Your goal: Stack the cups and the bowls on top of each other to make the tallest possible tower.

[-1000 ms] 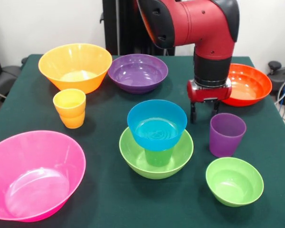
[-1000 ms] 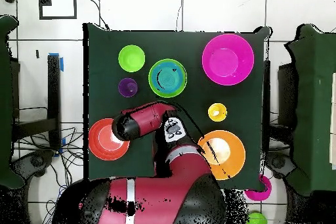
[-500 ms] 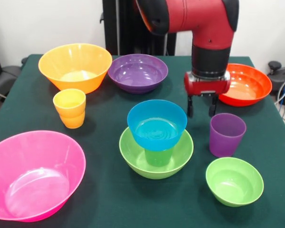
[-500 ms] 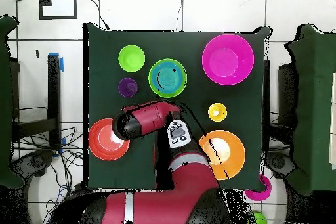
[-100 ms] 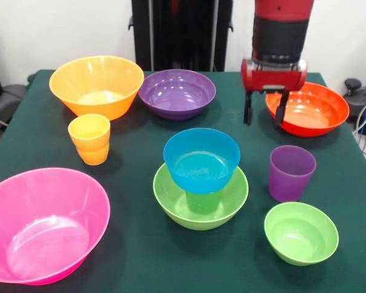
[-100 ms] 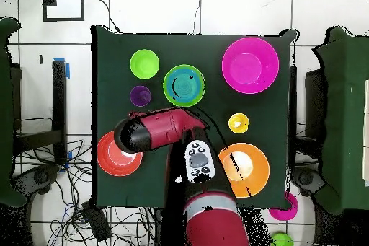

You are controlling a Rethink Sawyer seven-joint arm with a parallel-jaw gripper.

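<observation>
The claw (image 5: 265,108) hangs raised above the desk (image 5: 134,152), its two dark fingers (image 5: 248,110) spread apart and pointing down, with nothing between them. It sits in front of the near rim of the red bowl (image 5: 314,110), which lies toward the desk's far edge. Nearer the camera and slightly to the side stands the purple cup (image 5: 291,173), upright, mouth up, free on all sides. Just in front of it rests the small green bowl (image 5: 301,233), also mouth up and apart from the cup.

The tower (image 5: 201,177) occupies the middle of the desk: a lime bowl (image 5: 171,201) at the base, a green cup (image 5: 204,201) standing in it, and a blue bowl (image 5: 201,160) seated on that cup. The purple bowl (image 5: 177,93), orange bowl (image 5: 96,85), yellow cup (image 5: 89,139) and pink bowl (image 5: 43,226) lie elsewhere, unstacked.

The purple cup looks thin, stiff, light and glossy, so probably slippery; its tapered wall would tend to slide out of a pinch from the sides. A hold across the rim, one finger inside and one outside, seems firmer. The blue bowl balances on a narrow cup, so any load is best set down centred and gently.
</observation>
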